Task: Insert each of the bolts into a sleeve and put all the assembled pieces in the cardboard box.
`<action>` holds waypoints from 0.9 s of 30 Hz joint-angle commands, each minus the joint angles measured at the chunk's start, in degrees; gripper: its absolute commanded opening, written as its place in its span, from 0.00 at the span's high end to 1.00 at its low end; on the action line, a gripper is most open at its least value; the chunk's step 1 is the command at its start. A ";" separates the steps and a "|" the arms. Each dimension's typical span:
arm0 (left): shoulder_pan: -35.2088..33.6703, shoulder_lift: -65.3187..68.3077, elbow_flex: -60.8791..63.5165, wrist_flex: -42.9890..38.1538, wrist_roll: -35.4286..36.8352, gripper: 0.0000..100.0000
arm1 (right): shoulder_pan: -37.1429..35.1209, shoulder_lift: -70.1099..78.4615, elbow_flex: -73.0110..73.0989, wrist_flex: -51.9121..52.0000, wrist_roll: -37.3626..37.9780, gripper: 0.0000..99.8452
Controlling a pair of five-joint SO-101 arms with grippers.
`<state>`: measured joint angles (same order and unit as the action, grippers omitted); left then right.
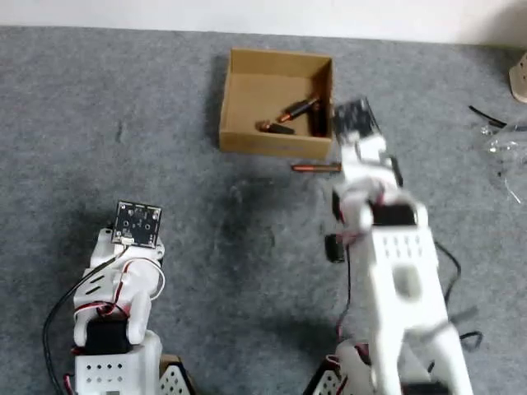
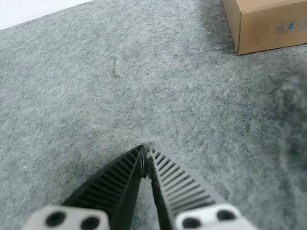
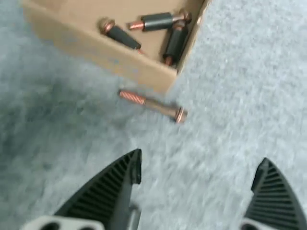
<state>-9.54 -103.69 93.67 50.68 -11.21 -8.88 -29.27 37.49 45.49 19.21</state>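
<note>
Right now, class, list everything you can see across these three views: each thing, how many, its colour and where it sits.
cardboard box: one, brown, open-topped, far middle of the table.
assembled pieces: three, dark sleeves on copper bolts, inside the box by its right wall.
bare bolt: one, copper, on the mat just outside the box's near right corner.
mat: one, grey, covering the table.
wires and clear plastic: a loose bundle, black and clear, at the table's right edge.
left gripper: one, black, shut, over bare mat.
right gripper: one, black, open, above the mat close to the bare bolt.
</note>
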 commanded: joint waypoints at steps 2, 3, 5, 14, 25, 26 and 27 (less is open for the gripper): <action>-0.48 -0.84 -0.22 -1.23 -0.26 0.99 | -0.13 17.01 -18.42 -1.54 0.62 0.67; -0.48 -0.84 -0.22 -1.23 -0.26 0.99 | -0.13 20.18 -21.32 -1.54 0.62 0.67; -0.48 -0.84 -0.22 -1.32 -0.26 0.99 | -0.13 26.42 -26.86 -1.54 0.62 0.67; -0.48 -0.84 -0.22 -1.32 -0.26 0.99 | -2.07 43.74 -37.23 -0.66 8.79 0.67; -0.31 -0.84 -0.22 -1.32 -0.26 0.99 | -3.74 48.84 -37.67 6.20 22.51 0.67; -0.31 -0.84 -0.22 -1.32 -0.26 0.99 | -3.38 50.51 -37.67 6.20 22.86 0.67; -0.40 -0.84 -0.22 -1.32 -0.26 0.99 | -3.30 52.18 -37.93 6.20 23.21 0.67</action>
<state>-9.54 -103.69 93.67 50.59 -11.21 -11.96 21.36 2.42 51.65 40.84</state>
